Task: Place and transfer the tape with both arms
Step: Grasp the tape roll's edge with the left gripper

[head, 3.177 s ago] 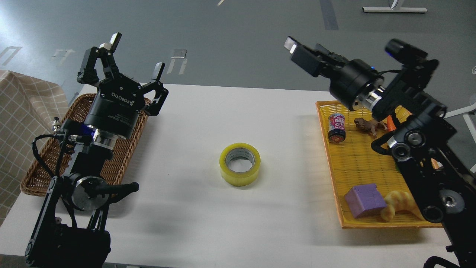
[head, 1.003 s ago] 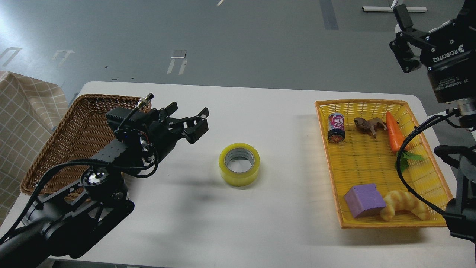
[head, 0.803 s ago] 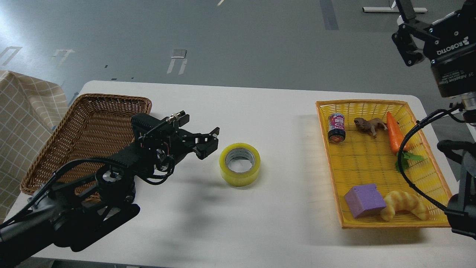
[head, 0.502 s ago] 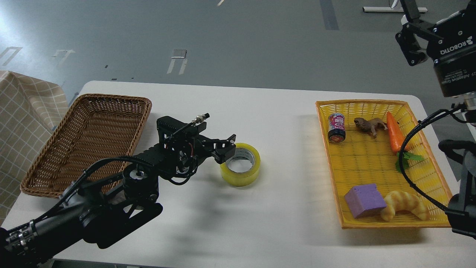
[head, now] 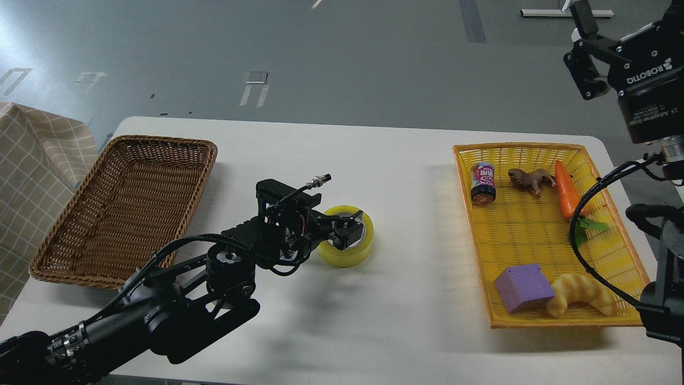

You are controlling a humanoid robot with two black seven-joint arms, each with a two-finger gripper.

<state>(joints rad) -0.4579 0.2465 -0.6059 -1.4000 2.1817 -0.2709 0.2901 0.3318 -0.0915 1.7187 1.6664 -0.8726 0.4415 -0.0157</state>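
Observation:
The tape [head: 357, 253], a yellow roll with a pale core, lies flat on the white table [head: 374, 321] near its middle. My left gripper [head: 342, 227] reaches in low from the left and hangs over the roll's left half. Its fingers are apart, and one dark fingertip [head: 343, 236] sits over the core hole and hides part of it. I cannot tell whether it touches the roll. My right gripper [head: 620, 27] is raised high at the top right, past the table, with its fingers spread and nothing in it. One of its fingers is cut off by the frame edge.
A brown wicker basket [head: 69, 256] stands at the left. A yellow tray [head: 481, 256] at the right holds a can [head: 483, 183], a toy animal [head: 529, 179], a carrot [head: 566, 190], a purple cube [head: 523, 287] and a croissant [head: 580, 294]. A checked cloth [head: 32, 160] lies at the far left.
My left arm has swung down from over the basket and moved right until its gripper is over the tape. My right arm has lifted up off the tray to the top right.

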